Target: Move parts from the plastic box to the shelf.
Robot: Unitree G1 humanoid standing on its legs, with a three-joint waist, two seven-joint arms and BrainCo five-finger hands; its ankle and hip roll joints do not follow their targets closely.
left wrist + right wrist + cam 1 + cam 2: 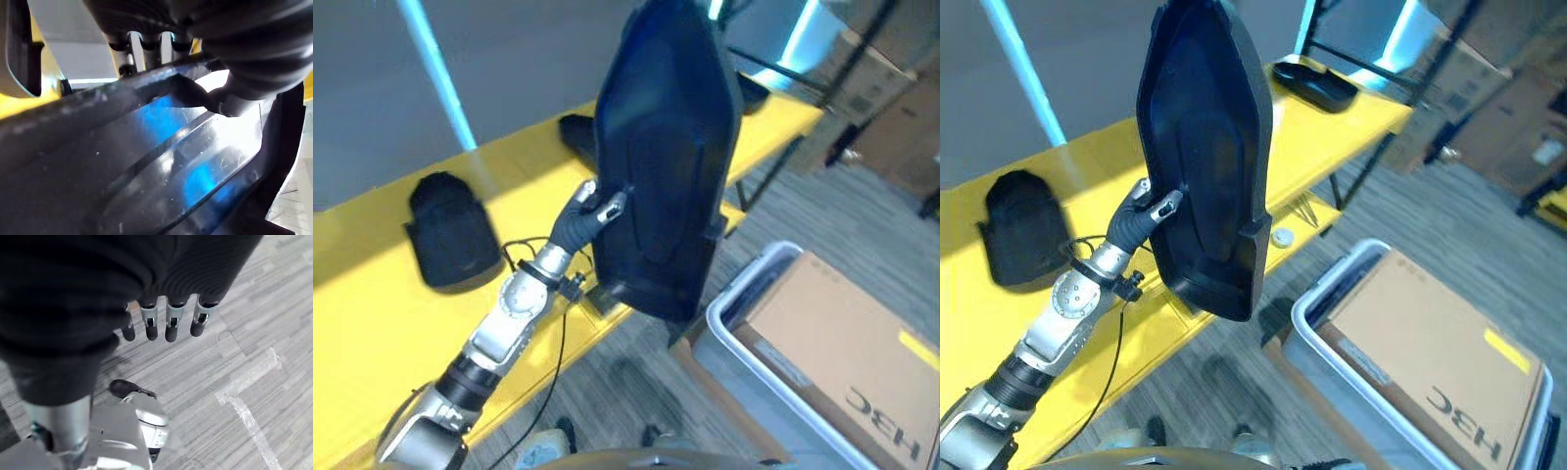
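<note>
The large black moulded plastic panel [666, 157], long with angled corners and a raised oval centre, is held upright in the air above the front edge of the yellow shelf [372, 294], its lower end just past that edge and over the grey carpeted floor [862, 235]. The left hand [590, 208] grips it at its left rim, about halfway up: in the left wrist view the fingers [146, 46] curl over the panel's edge on one side and the thumb presses the glossy inner face on the other, so the hand is closed round the rim.

On the shelf, well to the left of the arm, lies a smaller black rounded moulded part [450, 230], flat on the surface and closer to the back edge than the front. Another dark moulded part [1312, 83] rests towards the shelf's far right end, partly hidden behind the held panel in the left eye view.

On the floor to the right of the shelf's front edge stands the light grey plastic box [744, 304], with a brown cardboard box sitting in its top and covering most of its opening. More brown cardboard boxes [891, 108] are stacked beyond the shelf's right end.

The right hand [166, 318] hangs over the bare floor with its fingers straight and loose, holding nothing
</note>
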